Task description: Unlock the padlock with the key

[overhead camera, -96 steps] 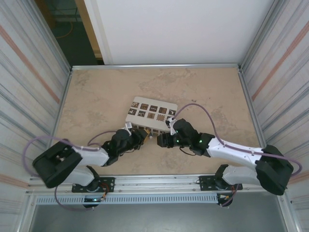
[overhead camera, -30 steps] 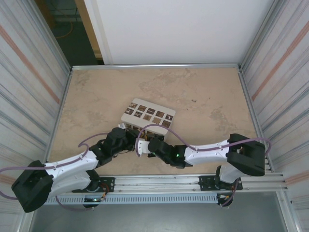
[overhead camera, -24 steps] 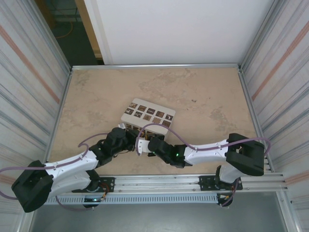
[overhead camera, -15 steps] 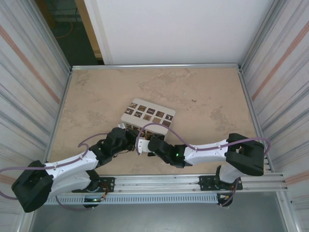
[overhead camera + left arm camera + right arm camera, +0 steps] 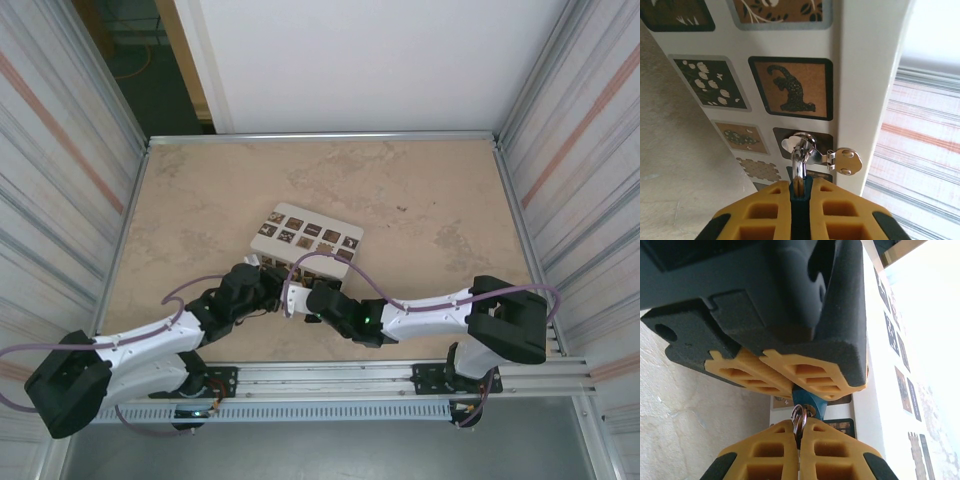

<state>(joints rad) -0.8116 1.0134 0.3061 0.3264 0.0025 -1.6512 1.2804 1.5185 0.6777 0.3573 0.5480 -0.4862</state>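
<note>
Beige tabletop (image 5: pixel 420 200), teal padlock (image 5: pixel 807 402) between left fingers (image 5: pixel 805 372), key ring (image 5: pixel 799 418) between right fingers (image 5: pixel 765 455).

Over the last three seconds the right arm has folded in, its elbow swinging away from the right wall, and the right gripper (image 5: pixel 297 301) has slid left. The left gripper (image 5: pixel 268 292) has backed left too, and that arm's elbow has dropped toward the near-left corner. The white box (image 5: pixel 305 233) has turned slightly.

No readable lettering or numbers; wordless pictures on brown tiles (image 5: pixel 790 88) of the white box (image 5: pixel 860 75)
</note>
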